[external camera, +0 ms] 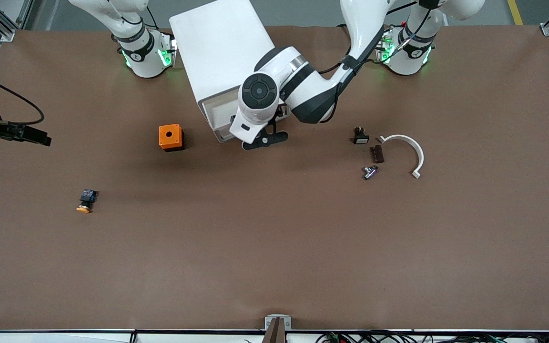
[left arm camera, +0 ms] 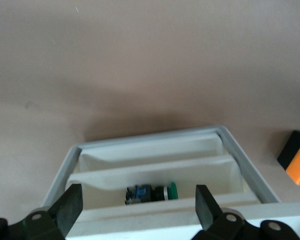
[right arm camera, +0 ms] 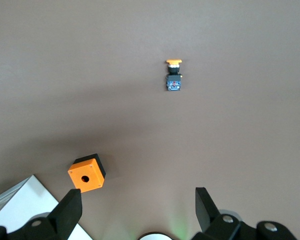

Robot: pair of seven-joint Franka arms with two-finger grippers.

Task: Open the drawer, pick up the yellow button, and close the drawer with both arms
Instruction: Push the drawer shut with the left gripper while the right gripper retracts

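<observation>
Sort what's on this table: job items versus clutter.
Job: drawer, open in the cabinet; button, out on the table; left gripper, fingers open at the drawer; right gripper, fingers open, waiting above the table.
Lying about: orange box; green-capped button in the drawer; black part; brown block; metal piece; white curved clip.

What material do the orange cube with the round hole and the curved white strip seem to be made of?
Orange cube with a black hole: probably moulded plastic, with an even matte colour, crisp edges and a black base.
Curved white strip: likely plastic, a thin smooth band with uniform white colour; painted metal cannot be excluded.
</observation>
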